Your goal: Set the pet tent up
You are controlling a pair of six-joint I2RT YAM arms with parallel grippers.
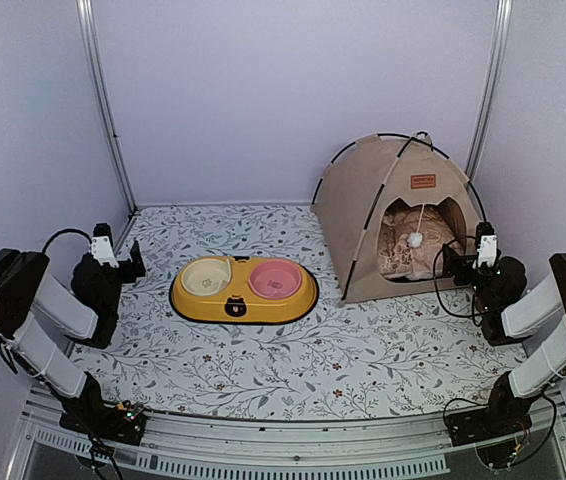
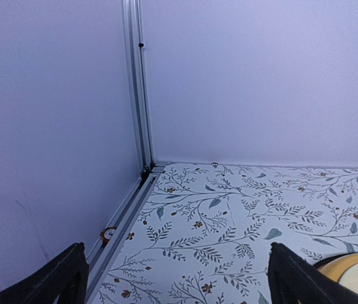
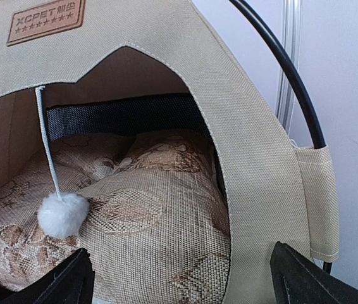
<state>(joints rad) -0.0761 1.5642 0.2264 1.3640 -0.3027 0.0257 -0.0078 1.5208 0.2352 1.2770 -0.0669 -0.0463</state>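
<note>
1. Evidently close to finished: the floral-printed surface carries the whole scene.
2. The pet tent stands upright at the back-right of the surface. Its thin black poles arch over the beige fabric, and its doorway is turned toward the near-right.
3. The right tool, jaws spread apart and gripping nothing, hangs just in front of that doorway. In its wrist view the opening fills the frame straight ahead. It is by far the nearer of the 2 tools, so any last adjustment would likely fall to it.
4. The left tool, likewise spread and empty, sits at the left edge of the surface. It is well apart from the tent and faces the back-left corner.
5. A yellow double feeder lies between the 2 tools, left of the tent and not touching it.
6. A floral pillow fills the tent floor.
7. A white pom-pom hangs on a cord in the doorway, in front of the pillow.
8. A brown label sits above the arch.
</note>
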